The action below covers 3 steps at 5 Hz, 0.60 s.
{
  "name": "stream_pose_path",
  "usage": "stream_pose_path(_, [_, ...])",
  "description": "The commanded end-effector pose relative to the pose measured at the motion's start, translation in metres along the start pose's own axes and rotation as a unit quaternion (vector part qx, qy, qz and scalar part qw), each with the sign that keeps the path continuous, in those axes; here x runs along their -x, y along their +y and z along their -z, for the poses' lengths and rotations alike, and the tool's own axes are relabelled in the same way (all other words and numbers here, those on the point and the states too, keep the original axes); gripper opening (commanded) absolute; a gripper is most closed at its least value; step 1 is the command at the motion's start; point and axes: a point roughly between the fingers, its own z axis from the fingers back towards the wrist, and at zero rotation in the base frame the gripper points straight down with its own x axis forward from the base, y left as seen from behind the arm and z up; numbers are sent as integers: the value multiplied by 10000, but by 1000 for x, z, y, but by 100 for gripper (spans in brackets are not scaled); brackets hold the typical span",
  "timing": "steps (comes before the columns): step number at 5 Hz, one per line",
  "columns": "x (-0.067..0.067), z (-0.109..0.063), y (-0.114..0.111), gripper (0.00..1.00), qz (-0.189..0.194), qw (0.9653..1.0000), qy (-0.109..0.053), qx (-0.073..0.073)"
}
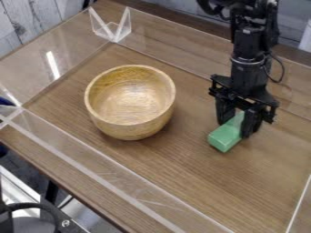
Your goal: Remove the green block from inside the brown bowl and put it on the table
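now gripper [239, 127] clamped on green block [225, 137], resting on table [183, 173], beside brown bowl [130, 100].

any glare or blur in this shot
Camera view: white glare streaks on the acrylic walls at left; bowl and green block reasonably sharp, with soft shadows on the table; the near-left corner is dark and blurred.

Wood-grain table [183, 187], acrylic walls [49, 64] at edges; brown bowl [129, 100] and green block [224, 137] on it, apart.
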Motion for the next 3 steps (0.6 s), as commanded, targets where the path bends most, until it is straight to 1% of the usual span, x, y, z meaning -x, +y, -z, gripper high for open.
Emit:
stream_pose_path(1, [-12,-16,2,0,-12,9995,-304,-12])
stream_pose_path(3, [-12,-16,3,0,-43,9995,-311,0])
